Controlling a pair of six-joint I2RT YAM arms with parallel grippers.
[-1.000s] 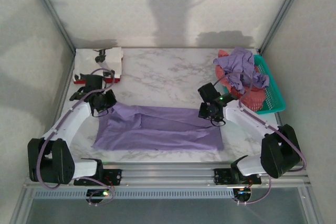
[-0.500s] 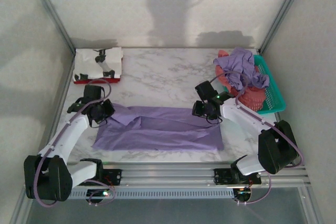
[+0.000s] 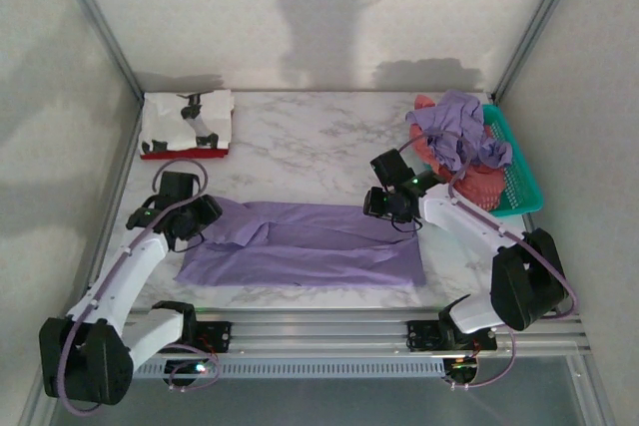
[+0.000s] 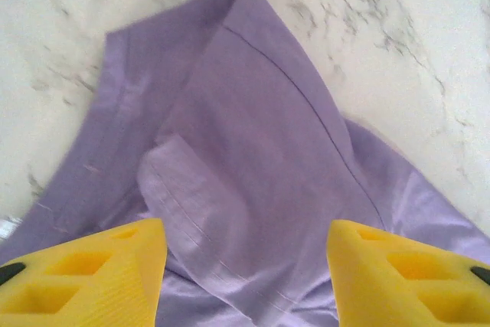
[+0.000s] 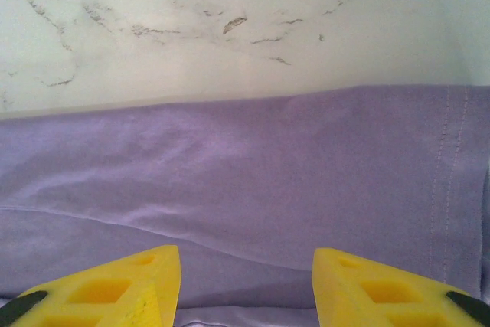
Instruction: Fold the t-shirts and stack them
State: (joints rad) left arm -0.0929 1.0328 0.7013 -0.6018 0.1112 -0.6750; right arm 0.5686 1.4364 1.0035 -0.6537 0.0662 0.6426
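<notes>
Lavender shirt (image 3: 310, 246): lies flat on the table (image 3: 300, 137) near its front edge, between the two arms. It forms a long band running left to right, with a crease along its length.
Left gripper (image 3: 200, 216): hangs over the far left corner of the lavender shirt, with its jaws wide apart and nothing between them.
Left fingers (image 4: 107, 273): yellow, spread on either side of a sleeve that has a stitched hem. I cannot tell whether they touch the cloth.
Right gripper (image 3: 379, 209): sits at the far edge of the lavender shirt, toward its right end. Its jaws are wide apart and hold nothing.
Right fingers (image 5: 115, 285): yellow, spread above smooth cloth. The shirt's far edge runs straight across the marble beyond them, and hem stitching shows at the right.
White shirt (image 3: 190, 117): folded, with black print, in the far left corner of the table, well apart from the lavender shirt.
Red shirt (image 3: 185, 155): folded under the white shirt, its near edge showing as a thin strip.
Basket (image 3: 521, 187): teal mesh, at the right edge of the table.
Coral shirt (image 3: 431, 157): bunched in the basket and spilling past its left rim, near the right gripper.
Crumpled shirt (image 3: 454, 127): lavender, heaped loosely on top of the coral shirt.
</notes>
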